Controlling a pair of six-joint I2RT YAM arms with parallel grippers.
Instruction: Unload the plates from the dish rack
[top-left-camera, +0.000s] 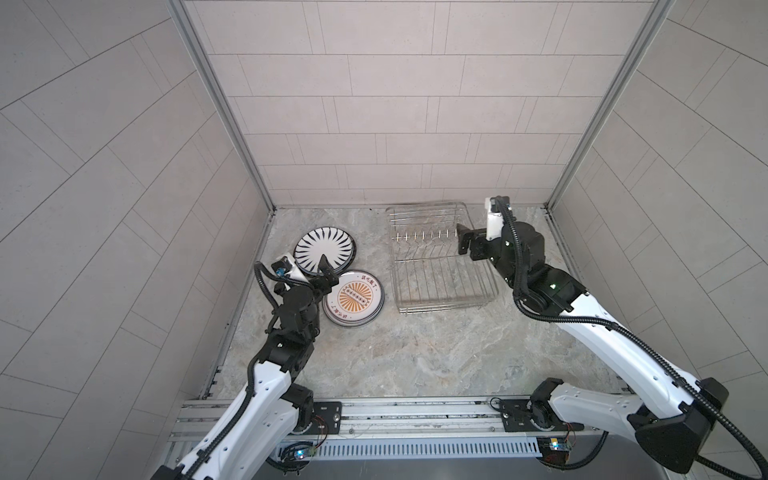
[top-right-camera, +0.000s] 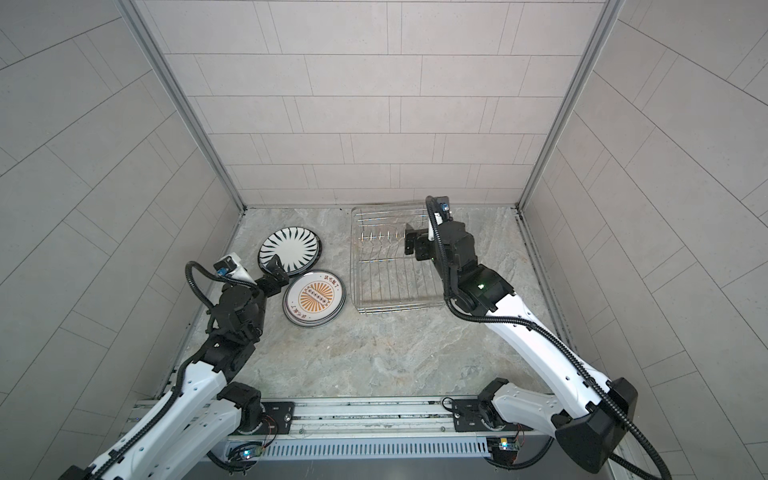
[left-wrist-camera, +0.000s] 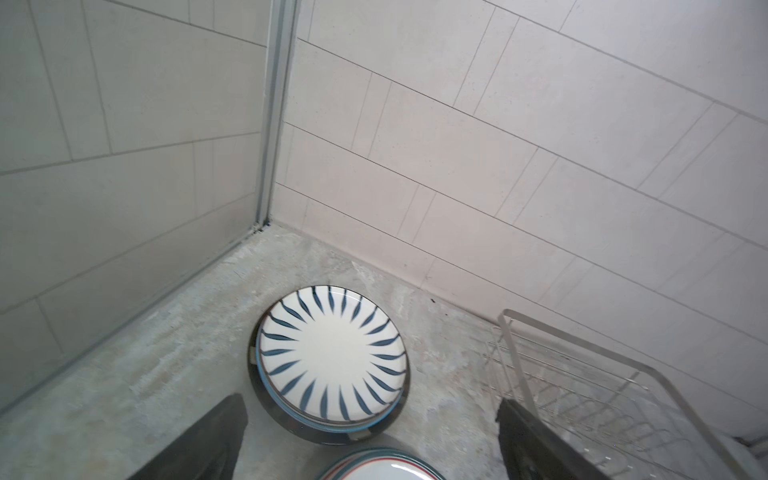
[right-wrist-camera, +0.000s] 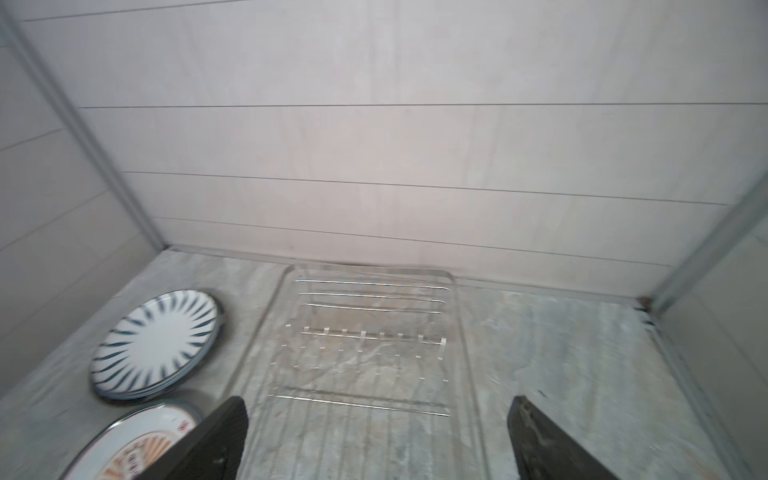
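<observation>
One dish rack (top-left-camera: 444, 305). Two plate piles: under the striped plate (top-left-camera: 324, 249), one dark plate (left-wrist-camera: 274, 415); under the sunburst plate (top-left-camera: 353, 297), perhaps two more, rims too close to separate. Two grippers, left gripper (top-left-camera: 330, 274) and right gripper (top-left-camera: 464, 241).

Both top views look steeply down from above the near edge of the grey marbled stone bench (top-left-camera: 415, 353), facing the tiled back wall (top-left-camera: 395, 124) from almost one spot. The left wrist camera sits low behind the left pincer (left-wrist-camera: 370, 403), facing the back-left corner (left-wrist-camera: 262, 224); the right wrist camera looks past the right pincer (right-wrist-camera: 378, 401) toward that wall. All four share the round white plate with dark radial stripes (left-wrist-camera: 330, 353) and the silver wire dish rack (right-wrist-camera: 365, 332).
</observation>
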